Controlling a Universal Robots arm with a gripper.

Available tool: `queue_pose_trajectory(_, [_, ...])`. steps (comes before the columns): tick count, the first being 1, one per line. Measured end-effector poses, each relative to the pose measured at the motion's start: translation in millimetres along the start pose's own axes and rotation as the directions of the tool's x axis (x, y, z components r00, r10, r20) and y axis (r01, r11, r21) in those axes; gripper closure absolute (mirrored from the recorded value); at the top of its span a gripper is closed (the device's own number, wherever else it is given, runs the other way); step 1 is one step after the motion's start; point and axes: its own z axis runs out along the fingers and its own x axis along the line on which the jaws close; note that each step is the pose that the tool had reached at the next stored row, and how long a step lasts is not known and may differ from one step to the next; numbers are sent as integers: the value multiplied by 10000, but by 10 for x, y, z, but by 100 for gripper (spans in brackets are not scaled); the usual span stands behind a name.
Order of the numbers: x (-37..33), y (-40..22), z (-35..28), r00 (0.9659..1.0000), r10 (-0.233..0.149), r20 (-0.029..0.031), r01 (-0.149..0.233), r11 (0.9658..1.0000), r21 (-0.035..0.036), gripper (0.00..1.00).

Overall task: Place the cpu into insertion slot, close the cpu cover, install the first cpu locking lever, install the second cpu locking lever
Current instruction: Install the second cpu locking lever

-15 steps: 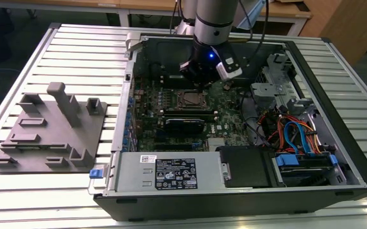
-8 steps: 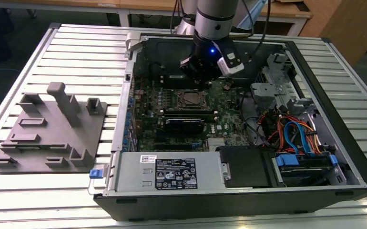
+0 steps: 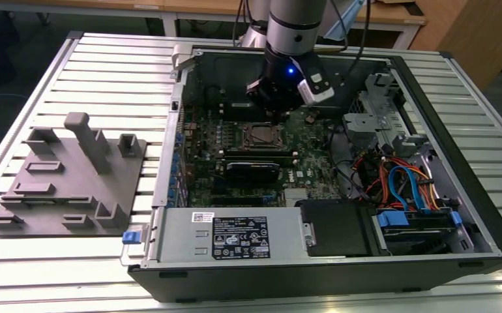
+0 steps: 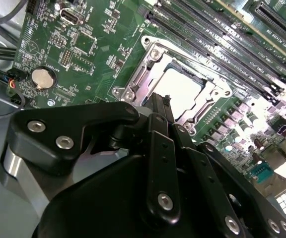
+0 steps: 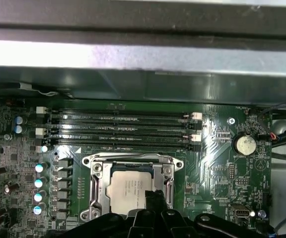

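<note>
1. Our gripper (image 4: 159, 106) hangs low inside the open case (image 3: 459, 195), its fingertips drawn together to a narrow point at the near edge of the socket; we see nothing held between them.
2. We judge the tips sit there to work the hardware at the socket's rim, since the cpu (image 5: 131, 187) already lies flat in the slot (image 5: 96, 171), near the middle of the board (image 5: 217, 163).
3. The cover (image 4: 148, 69) lies down around the cpu, its window framing the silver top in both wider wrist views. Whether either lever is latched we cannot tell.
4. Beyond the socket, the long memory slots (image 5: 123, 126) run just beside its far edge, and a coin cell (image 5: 244, 144) sits toward one board corner.
5. The case wall (image 5: 143, 59) stands close behind the slots, and cable bundles (image 3: 403, 182) crowd the case's side at the exterior view's right, leaving the arm little room.
</note>
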Motion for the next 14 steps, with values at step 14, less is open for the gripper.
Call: queue_pose_trajectory(14, [2, -109, 8, 10000, 0, 1, 0, 10000, -1, 90])
